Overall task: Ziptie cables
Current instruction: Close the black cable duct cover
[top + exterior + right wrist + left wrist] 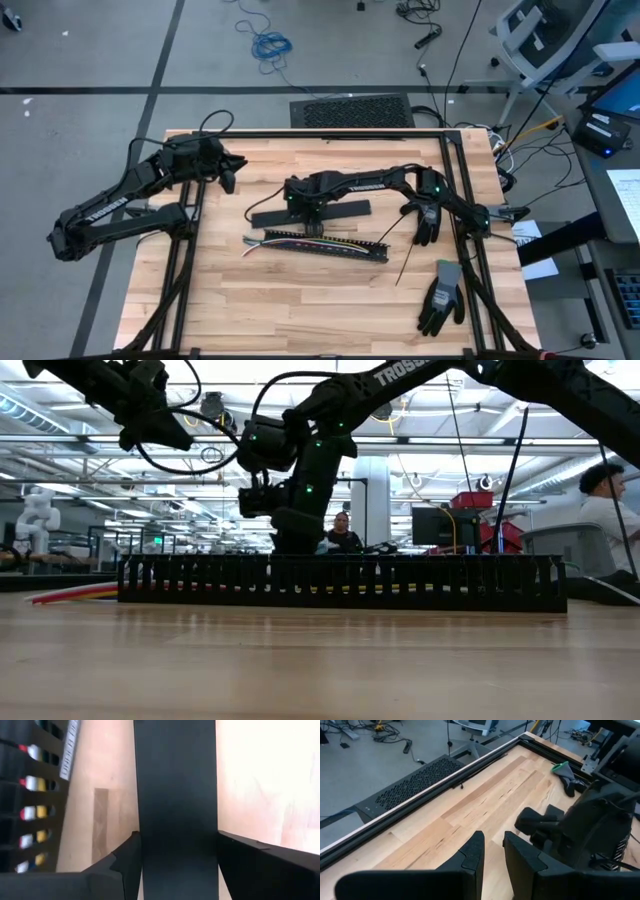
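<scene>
The cables (pixel 262 240), thin coloured wires, lie in a black slotted duct (pixel 330 247) at mid-table. Their ends stick out of the duct's left end (pixel 70 594), and they show through its slots (pixel 31 782). Just beyond the duct a flat black cover strip (pixel 345 210) lies on the wood. My right gripper (pixel 310 207) points down over that strip, its fingers closed in on the strip's edges. My left gripper (pixel 228 172) hangs raised over the table's far left. Its fingers (pixel 492 862) stand a little apart with nothing between them. My right gripper comes from above, pointing down, with one finger (pixel 127 862) against each long edge (pixel 142 845) of the black cover strip, near its middle. The fingers lie across the strip. The strip lies flat on the table.
Two thin black zip-tie strips (pixel 397 228) (pixel 405 267) lie right of the duct. A black glove (pixel 425 222) and a grey glove (pixel 441 297) lie near the right edge. A black frame rail (pixel 300 133) runs along the far edge. People sit in the room behind.
</scene>
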You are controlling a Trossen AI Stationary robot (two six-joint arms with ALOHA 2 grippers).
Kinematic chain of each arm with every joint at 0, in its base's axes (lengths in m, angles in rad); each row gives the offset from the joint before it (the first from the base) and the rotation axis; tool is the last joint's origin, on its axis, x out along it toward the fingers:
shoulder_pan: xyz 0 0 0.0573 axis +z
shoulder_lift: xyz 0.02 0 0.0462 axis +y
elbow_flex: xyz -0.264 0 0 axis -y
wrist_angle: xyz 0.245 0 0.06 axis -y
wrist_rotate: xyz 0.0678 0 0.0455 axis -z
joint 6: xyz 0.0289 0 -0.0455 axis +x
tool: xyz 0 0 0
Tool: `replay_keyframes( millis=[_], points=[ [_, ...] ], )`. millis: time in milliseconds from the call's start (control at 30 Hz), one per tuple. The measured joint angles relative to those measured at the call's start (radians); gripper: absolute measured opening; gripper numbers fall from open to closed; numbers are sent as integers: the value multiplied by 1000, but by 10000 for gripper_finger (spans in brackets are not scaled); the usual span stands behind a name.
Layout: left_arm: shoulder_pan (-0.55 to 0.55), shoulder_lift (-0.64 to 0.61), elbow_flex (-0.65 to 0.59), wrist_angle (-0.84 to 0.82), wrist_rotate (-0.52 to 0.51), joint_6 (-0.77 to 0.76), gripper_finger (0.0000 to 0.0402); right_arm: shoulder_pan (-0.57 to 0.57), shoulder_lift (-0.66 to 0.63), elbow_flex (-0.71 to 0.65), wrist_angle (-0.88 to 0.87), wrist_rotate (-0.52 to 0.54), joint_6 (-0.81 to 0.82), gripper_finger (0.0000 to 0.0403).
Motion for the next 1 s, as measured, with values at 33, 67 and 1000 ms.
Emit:
replay_keyframes(
  millis=[33, 67, 1000],
  points=[
    [0, 0, 0, -1, 0, 1, 71, 0, 0, -1, -1, 2, 7, 180],
    [0, 0, 0, -1, 0, 1, 71, 0, -2, -1, -4, 3, 15, 180],
    [0, -2, 0, -18, -55, 77, 71, -94, -251, 0, -326, -4, 196, 6]
  ],
)
